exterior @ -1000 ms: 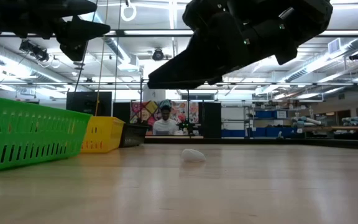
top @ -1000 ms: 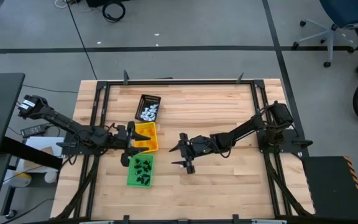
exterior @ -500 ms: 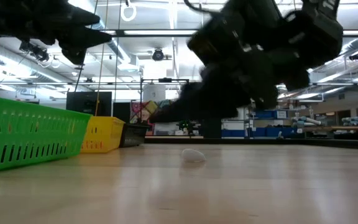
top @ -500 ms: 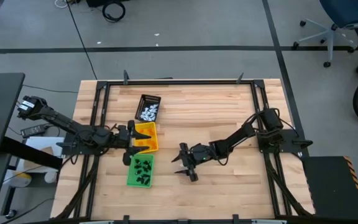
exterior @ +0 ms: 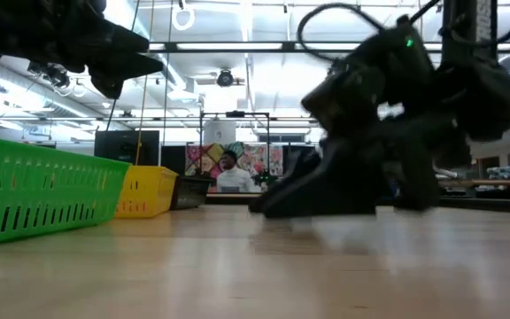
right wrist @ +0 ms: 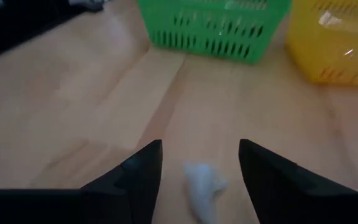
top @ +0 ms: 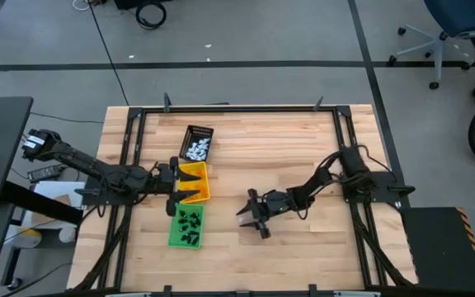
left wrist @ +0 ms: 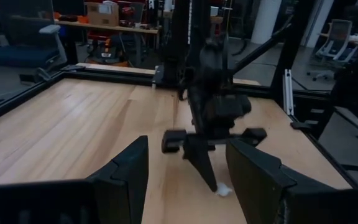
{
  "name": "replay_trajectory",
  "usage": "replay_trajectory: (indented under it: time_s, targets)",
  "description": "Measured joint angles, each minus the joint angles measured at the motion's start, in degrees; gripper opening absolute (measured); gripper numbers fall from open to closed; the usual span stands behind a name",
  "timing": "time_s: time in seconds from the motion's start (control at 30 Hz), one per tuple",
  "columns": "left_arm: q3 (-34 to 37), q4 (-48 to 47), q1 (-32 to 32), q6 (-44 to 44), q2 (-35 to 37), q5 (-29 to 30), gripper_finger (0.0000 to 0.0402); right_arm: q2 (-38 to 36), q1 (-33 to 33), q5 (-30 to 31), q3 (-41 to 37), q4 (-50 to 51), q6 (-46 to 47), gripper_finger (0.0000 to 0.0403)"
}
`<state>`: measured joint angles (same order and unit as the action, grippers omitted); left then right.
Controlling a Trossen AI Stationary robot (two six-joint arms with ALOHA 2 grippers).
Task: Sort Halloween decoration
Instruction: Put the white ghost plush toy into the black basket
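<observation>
One white trinket (right wrist: 205,185) lies between the right gripper (right wrist: 199,163)'s open jaws.

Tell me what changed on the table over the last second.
The right end effector dropped from well above the table to the surface and drew back toward its base; its open fingers now straddle the small white trinket, not yet gripping it. The left end effector stayed open over the yellow tray. The green tray, the black tray and the trinket did not move.

One small white trinket (right wrist: 205,184) lies on the bare wood, others sorted in trays.
</observation>
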<state>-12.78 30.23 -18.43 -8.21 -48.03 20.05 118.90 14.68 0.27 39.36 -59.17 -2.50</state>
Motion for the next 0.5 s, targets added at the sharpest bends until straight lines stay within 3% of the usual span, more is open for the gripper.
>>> replay_trajectory:
  time_s: [0.2,0.5]
  targets:
    - [0.0,0.0,0.4,0.0,0.0,0.0,0.0189,6.6,-0.1,-2.5,2.7,-3.8,0.8,0.0193]
    - [0.0,0.0,0.4,0.1,0.0,0.0,0.0189,5.8,-1.0,-3.2,1.9,-2.6,2.8,0.0112]
